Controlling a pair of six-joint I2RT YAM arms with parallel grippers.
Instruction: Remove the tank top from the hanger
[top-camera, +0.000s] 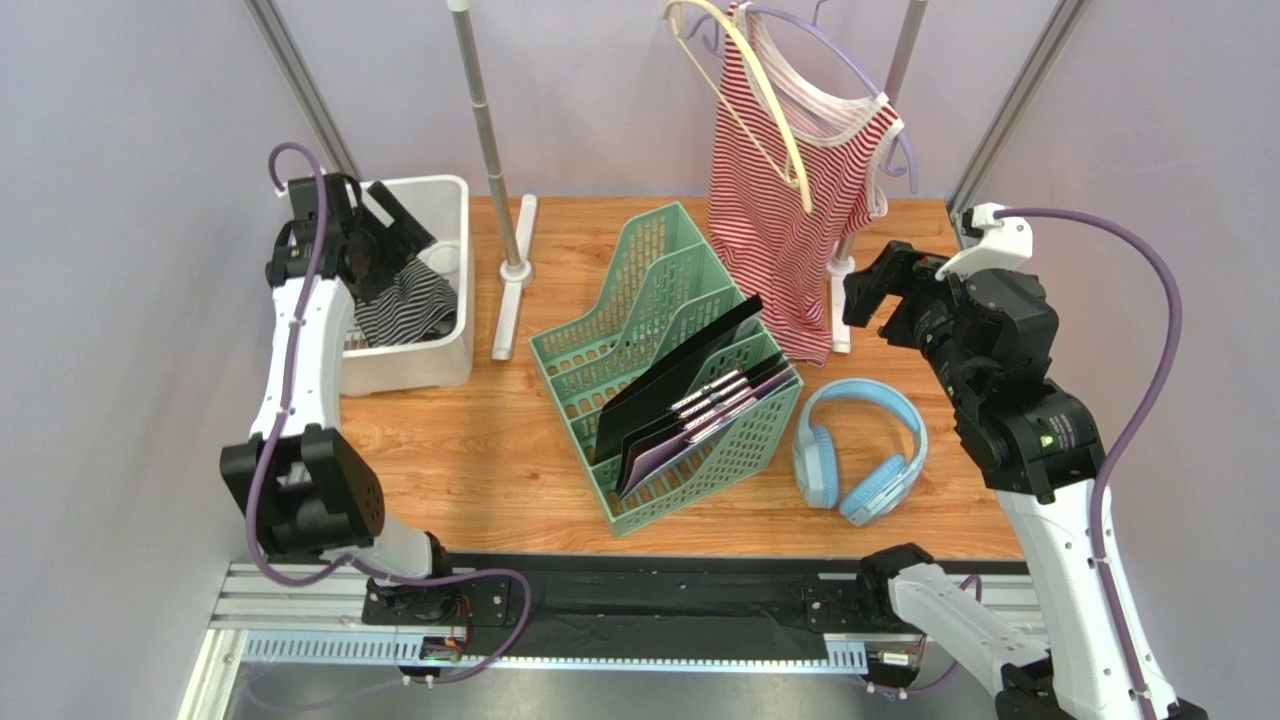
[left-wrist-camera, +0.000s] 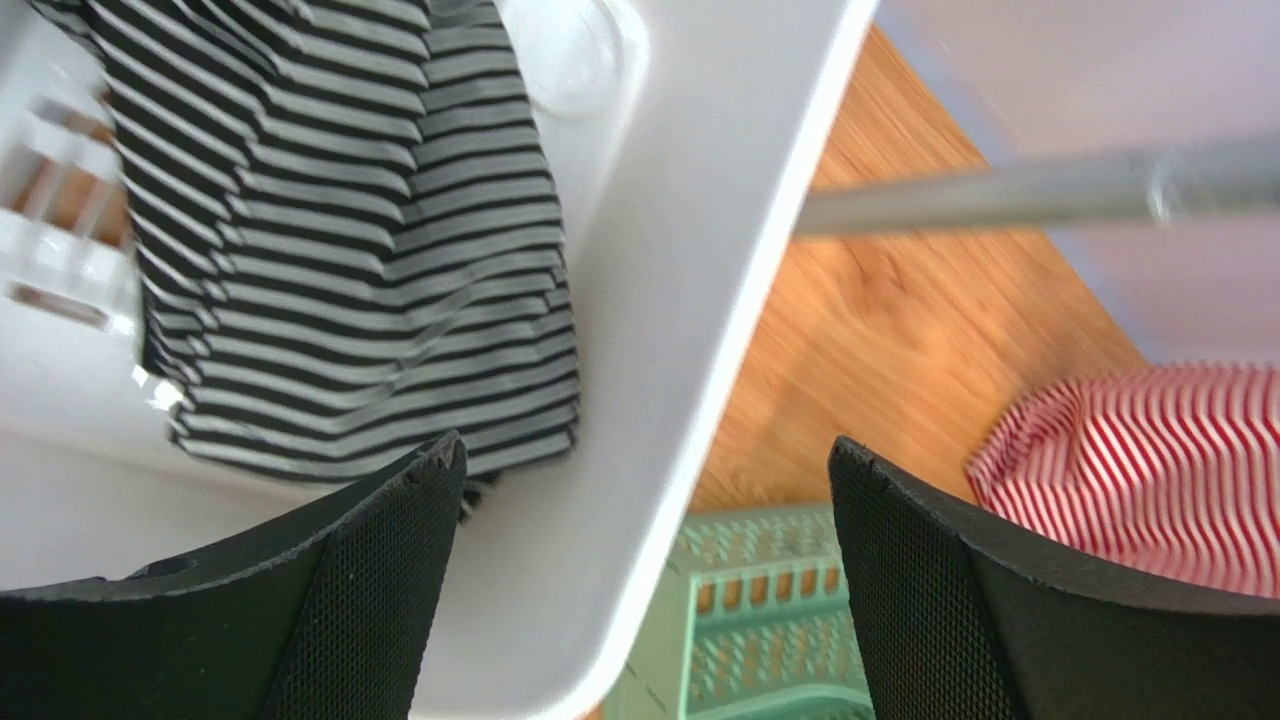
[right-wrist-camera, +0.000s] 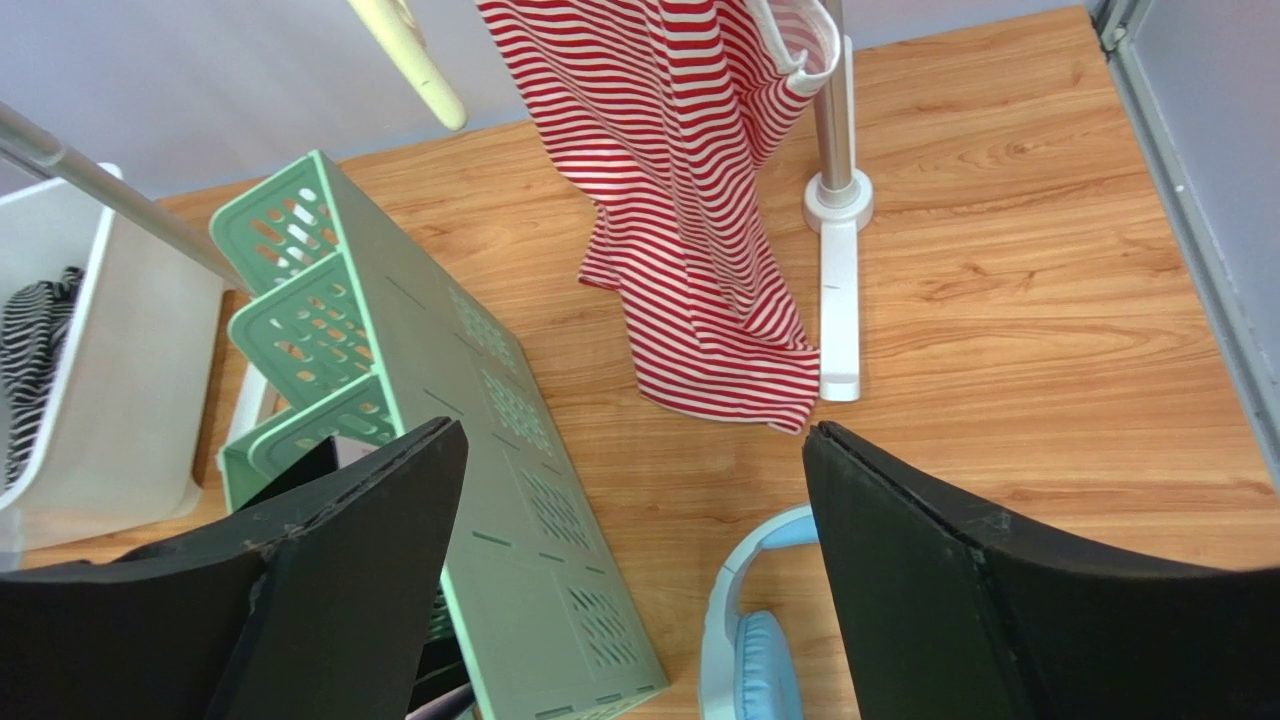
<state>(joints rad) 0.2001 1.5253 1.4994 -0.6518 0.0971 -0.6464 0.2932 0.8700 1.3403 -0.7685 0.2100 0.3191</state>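
Two claws: left gripper (left-wrist-camera: 643, 453) and right gripper (right-wrist-camera: 631, 438) are gaping wide, holding nothing.
Tank top (right-wrist-camera: 676, 195): hanging, seemingly from the purple hanger (top-camera: 860, 68).
Right gripper: facing it, for reaching.

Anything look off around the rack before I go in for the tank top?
Yes. At back right the cream hanger tilts steeply across the red-striped tank top, which sags lopsided, its hem seeming to reach the table by the rack foot. The left hand and right hand are open, clear of it.
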